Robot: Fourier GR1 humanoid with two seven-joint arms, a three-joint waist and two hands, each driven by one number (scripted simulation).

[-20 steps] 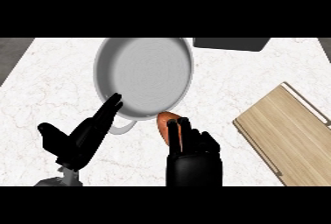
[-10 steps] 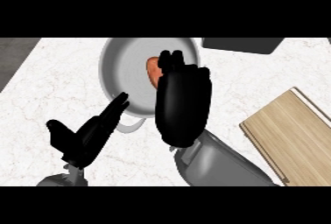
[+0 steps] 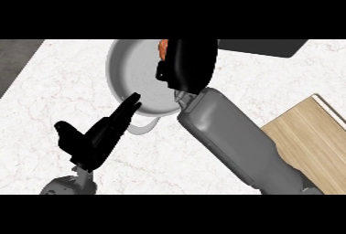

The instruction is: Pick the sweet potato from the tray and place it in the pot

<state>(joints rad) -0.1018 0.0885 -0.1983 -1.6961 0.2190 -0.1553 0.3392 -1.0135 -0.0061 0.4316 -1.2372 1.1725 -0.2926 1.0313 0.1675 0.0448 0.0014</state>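
A grey round pot [image 3: 132, 77] stands at the back of the marble counter, one handle pointing toward me. My right hand [image 3: 189, 64] hangs over the pot's right half, fingers curled round the orange sweet potato [image 3: 163, 48]; only a sliver of it peeks out at the hand's upper left. The wooden tray [image 3: 307, 137] lies at the right edge with nothing visible on it. At the lower left my left hand [image 3: 94, 137] rests open, fingers straight and pointing up toward the pot's near rim.
A dark object [image 3: 263, 45] lies at the back right beyond the pot. A dark strip [image 3: 17, 59] runs along the counter's left edge. My right forearm [image 3: 236, 141] crosses the counter between pot and tray.
My right hand has carried the sweet potato further away from me, from the pot's near rim to over its inside, and the forearm has stretched out. The left hand has barely shifted.
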